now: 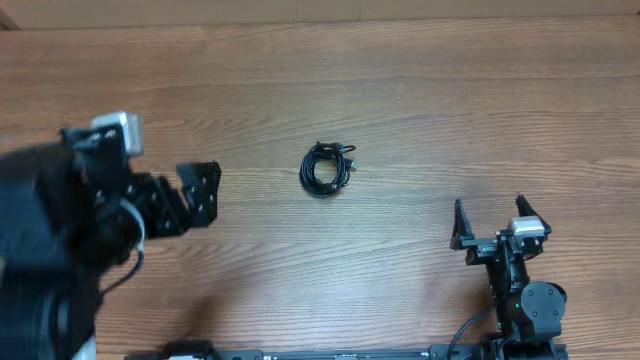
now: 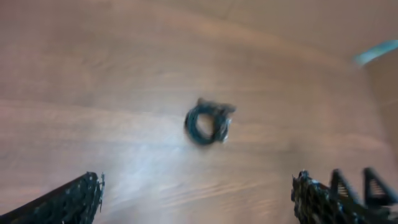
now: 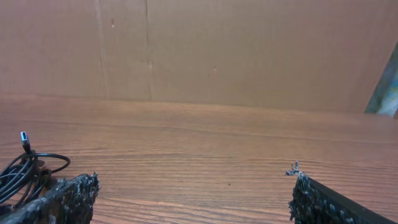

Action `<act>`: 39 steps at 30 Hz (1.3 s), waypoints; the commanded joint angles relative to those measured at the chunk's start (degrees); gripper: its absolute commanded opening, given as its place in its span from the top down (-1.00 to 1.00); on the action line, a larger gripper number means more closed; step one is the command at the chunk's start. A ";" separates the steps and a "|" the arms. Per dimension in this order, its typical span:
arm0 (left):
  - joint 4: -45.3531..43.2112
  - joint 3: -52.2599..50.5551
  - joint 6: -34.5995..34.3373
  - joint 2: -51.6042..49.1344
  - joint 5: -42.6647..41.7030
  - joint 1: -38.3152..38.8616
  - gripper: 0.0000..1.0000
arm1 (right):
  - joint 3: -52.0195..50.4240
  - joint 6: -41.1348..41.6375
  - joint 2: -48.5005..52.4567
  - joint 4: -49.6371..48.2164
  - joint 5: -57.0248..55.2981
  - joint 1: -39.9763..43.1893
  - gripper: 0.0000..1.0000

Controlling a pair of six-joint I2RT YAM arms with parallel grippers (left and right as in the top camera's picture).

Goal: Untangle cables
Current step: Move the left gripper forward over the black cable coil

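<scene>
Ok, left side first: the left gripper (image 1: 200,193) hung over the wooden table (image 1: 420,90), well left of the cables (image 1: 327,167), touching nothing. Overhead had that arm smeared (blurry frame, little detail). Its wrist view did show both fingers (image 2: 74,199) at the bottom corners, with a wide gap between them and nothing in it. The same view put the cables straight ahead, centred between the fingers and well apart from the tips.

Centre: the cables lay as one small tight black coil, flat on the table, with a plug end poking out at the upper right. I saw a loose loop sticking out.

Right side: the right gripper (image 1: 490,215) sat near the table's lower right, fingers spread wide and empty. On its wrist camera the coil showed at far left with one plug (image 3: 24,138) sticking up. Overhead showed coil and gripper well apart. A cardboard wall (image 3: 249,50) stood behind the table.
</scene>
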State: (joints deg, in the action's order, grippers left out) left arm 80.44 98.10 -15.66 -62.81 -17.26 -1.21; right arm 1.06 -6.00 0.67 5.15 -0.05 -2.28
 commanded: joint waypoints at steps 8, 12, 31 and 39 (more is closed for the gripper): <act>9.38 1.31 8.96 -17.86 -25.33 1.90 -1.00 | -0.57 0.13 -0.50 -0.37 -0.28 0.11 -1.00; 9.44 1.31 3.91 -19.39 -13.84 7.32 -1.00 | -0.57 0.11 -0.50 -0.37 -0.28 0.11 -1.00; 7.52 1.16 -28.30 -24.98 24.02 28.89 -0.99 | -0.57 0.13 -0.50 -0.37 -0.28 0.11 -1.00; 6.62 1.16 -24.85 -28.50 17.75 28.89 -1.00 | -0.59 0.13 -0.50 -0.37 -0.28 0.11 -1.00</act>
State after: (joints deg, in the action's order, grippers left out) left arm 87.42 98.63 -42.00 -90.41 3.01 27.40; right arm 1.06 -6.00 0.69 5.15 -0.03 -2.28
